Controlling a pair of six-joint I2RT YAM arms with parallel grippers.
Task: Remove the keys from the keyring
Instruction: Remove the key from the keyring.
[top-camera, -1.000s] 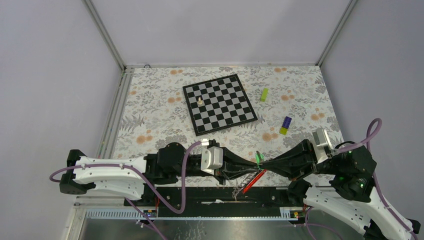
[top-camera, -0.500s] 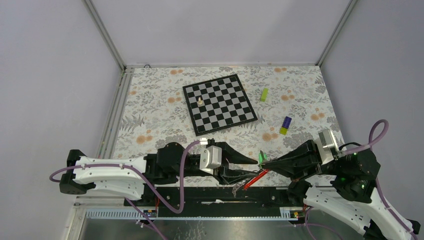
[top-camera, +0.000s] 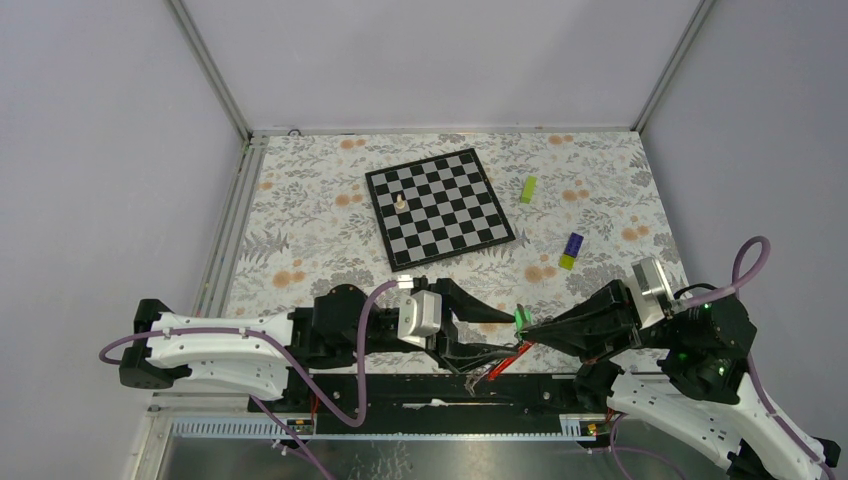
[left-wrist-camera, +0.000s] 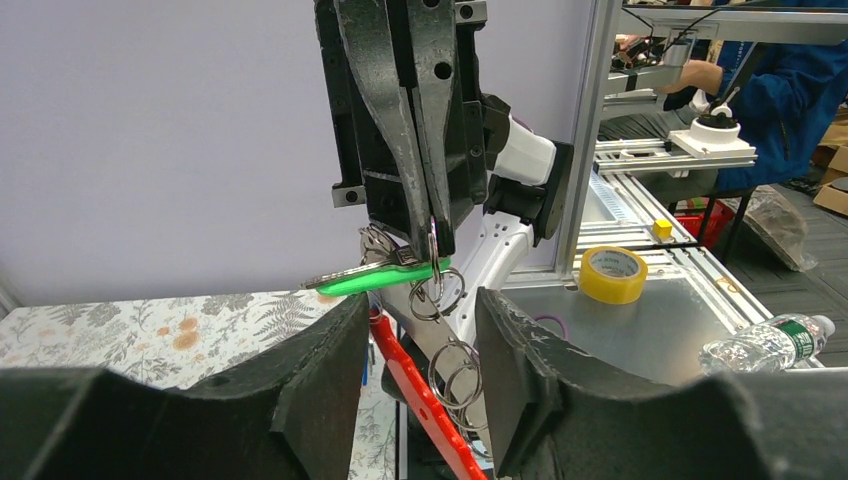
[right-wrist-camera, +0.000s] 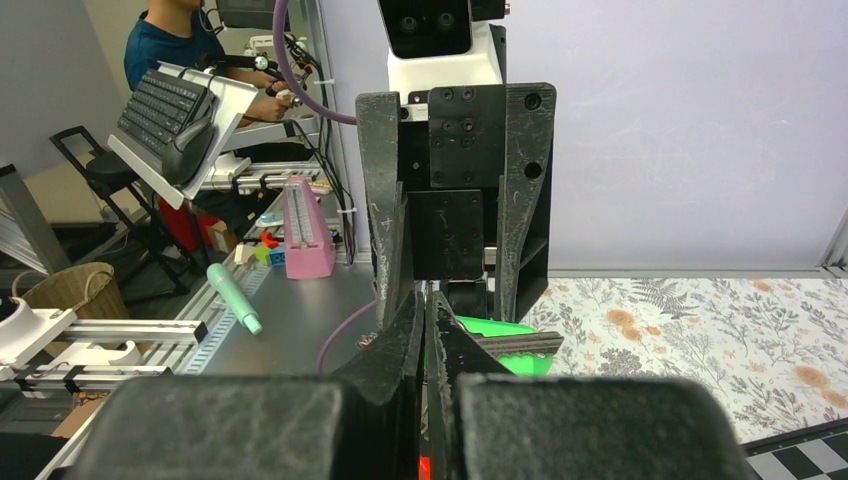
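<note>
Above the near edge of the bench (top-camera: 300, 225), the right pincer (top-camera: 524, 326) is clamped on the keyring (left-wrist-camera: 433, 262) — a green-headed key (left-wrist-camera: 362, 279) juts sideways from it and the red strap (left-wrist-camera: 415, 385) hangs below. The left pincer (left-wrist-camera: 418, 318) faces it, fingers (left-wrist-camera: 300, 400) apart, close by.

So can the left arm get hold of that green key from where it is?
Probably yes. The left gripper is open just short of the green key, which sticks out sideways from the shut right gripper, and nothing sits between them.
</note>
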